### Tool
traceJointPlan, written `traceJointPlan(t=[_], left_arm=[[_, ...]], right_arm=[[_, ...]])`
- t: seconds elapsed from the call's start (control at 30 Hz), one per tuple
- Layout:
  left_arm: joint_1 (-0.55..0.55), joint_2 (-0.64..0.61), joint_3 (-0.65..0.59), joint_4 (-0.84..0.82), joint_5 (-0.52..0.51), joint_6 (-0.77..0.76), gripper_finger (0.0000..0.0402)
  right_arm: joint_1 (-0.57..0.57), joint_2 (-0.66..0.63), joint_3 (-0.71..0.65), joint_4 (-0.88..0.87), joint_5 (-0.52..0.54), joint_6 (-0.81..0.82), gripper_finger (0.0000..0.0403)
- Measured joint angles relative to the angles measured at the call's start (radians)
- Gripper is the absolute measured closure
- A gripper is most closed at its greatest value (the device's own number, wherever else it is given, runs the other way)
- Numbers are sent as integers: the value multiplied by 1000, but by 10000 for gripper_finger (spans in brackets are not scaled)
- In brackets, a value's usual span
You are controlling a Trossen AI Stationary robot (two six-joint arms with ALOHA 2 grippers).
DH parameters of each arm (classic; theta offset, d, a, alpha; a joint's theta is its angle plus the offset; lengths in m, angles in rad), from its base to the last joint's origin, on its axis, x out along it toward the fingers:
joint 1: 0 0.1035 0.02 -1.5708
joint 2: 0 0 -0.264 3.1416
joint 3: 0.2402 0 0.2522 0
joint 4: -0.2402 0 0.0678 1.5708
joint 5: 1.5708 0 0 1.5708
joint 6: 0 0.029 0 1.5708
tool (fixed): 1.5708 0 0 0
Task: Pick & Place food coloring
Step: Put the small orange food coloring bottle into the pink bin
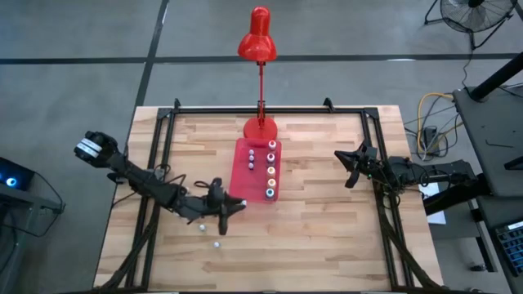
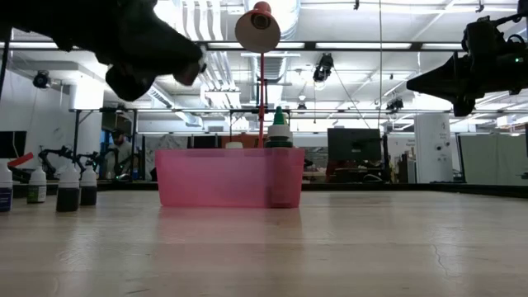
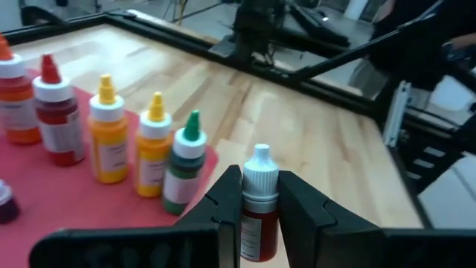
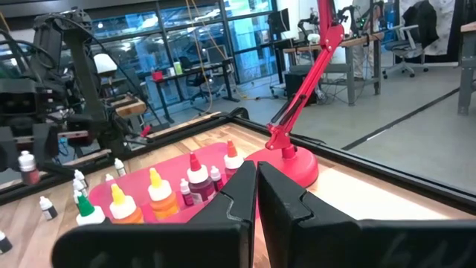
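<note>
While my left gripper [image 3: 260,216] clamps a white-capped bottle [image 3: 259,205] (light, rigid, slick plastic) by its cap beside the tray [image 3: 74,205], my right gripper [image 4: 256,197] waits shut, well apart.

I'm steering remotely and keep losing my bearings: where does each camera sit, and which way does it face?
High view: overhead, straight down on table, both arms.
Low view: tabletop height, level toward the red tray; arms overhead.
Left wrist view: behind the left gripper, fingers shut on a white-capped bottle, facing the tray's bottle row.
Right wrist view: behind the shut right gripper, facing tray and lamp.
Shared: all four show the tray.
</note>
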Motion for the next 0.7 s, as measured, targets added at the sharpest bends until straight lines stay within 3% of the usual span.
traceJointPlan(t=[0.7], left_arm=[[-45,0,-30,193,-63,40,363]], right_arm=[[0,0,0,0,0,0,394]])
